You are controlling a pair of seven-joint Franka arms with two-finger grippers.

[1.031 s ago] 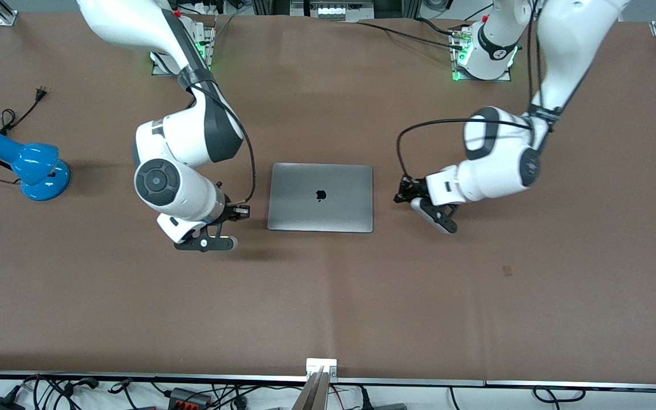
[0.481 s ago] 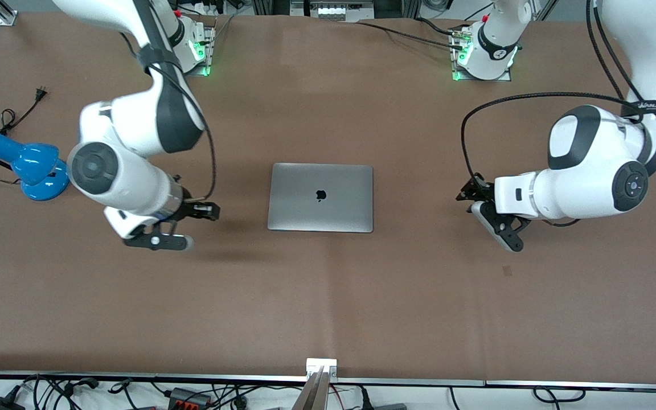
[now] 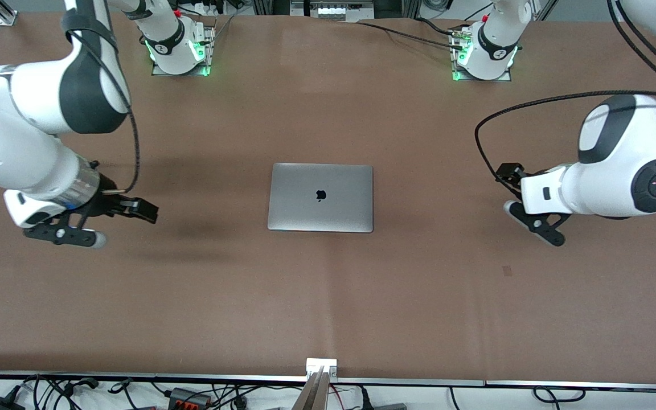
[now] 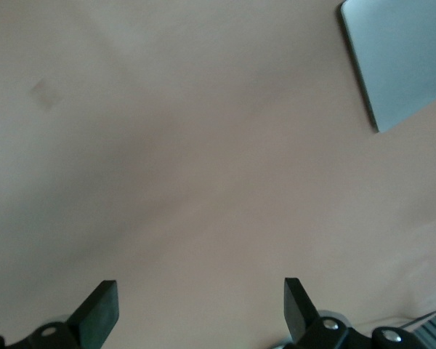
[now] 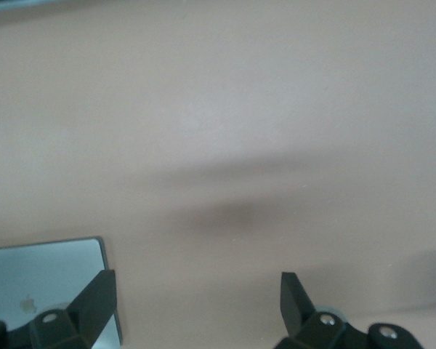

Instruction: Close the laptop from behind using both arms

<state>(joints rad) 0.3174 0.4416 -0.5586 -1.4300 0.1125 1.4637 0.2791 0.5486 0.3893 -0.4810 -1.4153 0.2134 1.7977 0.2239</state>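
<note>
The laptop (image 3: 320, 197) lies shut and flat in the middle of the brown table, silver lid up with the black apple logo showing. My right gripper (image 3: 144, 212) is open and empty above the table, well apart from the laptop toward the right arm's end. My left gripper (image 3: 506, 173) is open and empty above the table, well apart from the laptop toward the left arm's end. A corner of the laptop shows in the left wrist view (image 4: 403, 58), where the left gripper (image 4: 200, 309) is open. The laptop also shows in the right wrist view (image 5: 43, 283), beside the open right gripper (image 5: 196, 302).
The arm bases (image 3: 179, 48) (image 3: 483, 54) stand along the table edge farthest from the front camera. A small dark mark (image 3: 507, 271) is on the table toward the left arm's end. A metal bracket (image 3: 321, 364) and cables lie at the nearest edge.
Both grippers have moved away from the laptop's sides toward their own ends of the table. The laptop has not moved. The right arm now covers the blue lamp.
</note>
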